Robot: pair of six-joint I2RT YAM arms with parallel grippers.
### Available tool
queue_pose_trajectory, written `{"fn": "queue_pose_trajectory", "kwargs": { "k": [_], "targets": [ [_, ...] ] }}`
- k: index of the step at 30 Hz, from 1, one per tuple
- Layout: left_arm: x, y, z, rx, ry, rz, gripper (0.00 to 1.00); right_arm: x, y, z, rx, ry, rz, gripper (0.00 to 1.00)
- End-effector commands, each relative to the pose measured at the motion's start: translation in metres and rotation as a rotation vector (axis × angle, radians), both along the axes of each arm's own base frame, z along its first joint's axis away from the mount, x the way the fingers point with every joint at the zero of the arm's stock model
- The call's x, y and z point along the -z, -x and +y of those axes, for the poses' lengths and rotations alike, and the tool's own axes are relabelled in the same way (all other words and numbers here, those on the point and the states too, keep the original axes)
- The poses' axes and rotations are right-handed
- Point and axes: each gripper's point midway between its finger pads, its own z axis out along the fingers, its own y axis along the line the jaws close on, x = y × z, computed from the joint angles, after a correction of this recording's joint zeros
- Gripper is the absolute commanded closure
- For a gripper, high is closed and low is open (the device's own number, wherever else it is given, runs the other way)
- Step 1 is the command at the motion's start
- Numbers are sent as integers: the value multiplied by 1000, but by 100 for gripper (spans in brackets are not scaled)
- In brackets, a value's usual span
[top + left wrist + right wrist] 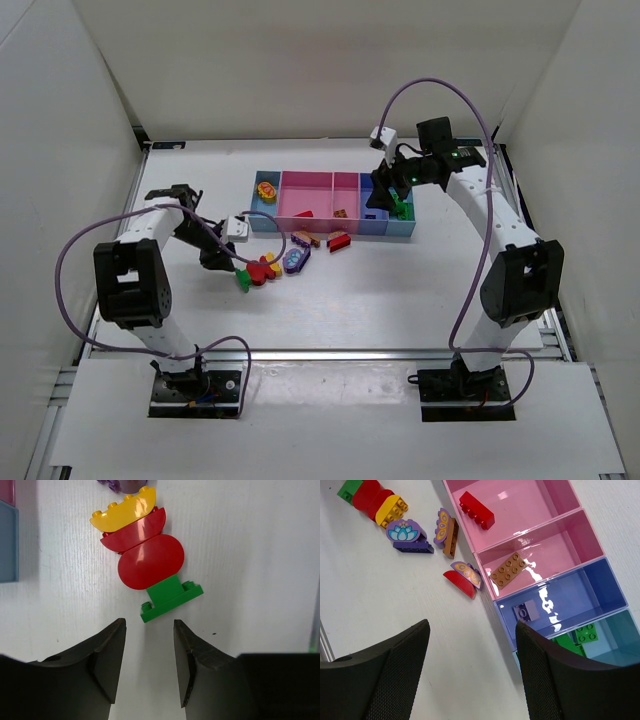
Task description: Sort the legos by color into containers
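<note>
Top view: the left tool (228, 262) sits low over the tabletop (400, 290), just beside a cluster of legos (262, 270) in front of the bins (320, 173). The right tool (392, 200) hangs over the right end of the row. A few more loose pieces lie between the cluster and the bins.

Left wrist: the left tool (150, 665) is partly open and holds nothing. A green piece (170, 596) lies just ahead of the gap, skewed to the fingers. It touches a red disc (150, 562), which touches a red half-round (132, 530) and a yellow arch (125, 510), all in one line. Whether they are clipped together cannot be told.

Right wrist: the right tool (472, 675) is wide open and empty, above the near wall of the bins (530, 530). A red brick (476, 510) lies in one pink bin, a brown plate (507, 570) in the next, and green bricks (580, 635) in the teal end bin. A purple flower piece (407, 532) is among those not yet sorted.

Risks: if the line of pieces is joined, gripping the green one would probably lift the whole mixed stack, and dropping that would put red and yellow in with green. Because the green piece lies askew, closing on it may twist it or push it away. The right tool, descending here, could strike a bin wall and shift the row.
</note>
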Motion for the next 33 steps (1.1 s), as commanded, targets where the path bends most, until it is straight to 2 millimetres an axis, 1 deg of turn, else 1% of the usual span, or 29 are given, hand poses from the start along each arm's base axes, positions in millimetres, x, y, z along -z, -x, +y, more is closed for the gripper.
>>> {"fn": "queue_pose_trajectory", "kwargs": {
  "k": [1,4,5,8,20,27,32,33],
  "targets": [
    [-5,-21,0,137,6,-161,47,-14,7,-3,-2,2,-37,27],
    [1,-21,1,210,-5,-194,47,-13,8,-4,-1,12,-41,27],
    [5,-18,1,253,-15,-210,47,-13,7,-5,4,15,-43,27],
    [10,-7,1,299,-14,-204,46,-12,7,-6,8,18,-40,27],
    [18,20,-14,383,9,-169,45,-11,4,-8,24,20,-37,28],
    [24,17,-11,390,-4,-154,44,-10,4,-8,29,18,-29,28],
    [21,6,-11,376,-5,-161,43,-8,3,-8,32,20,-23,27],
    [24,6,-11,379,-7,-153,43,-7,3,-9,35,21,-19,27]
  ]
}}
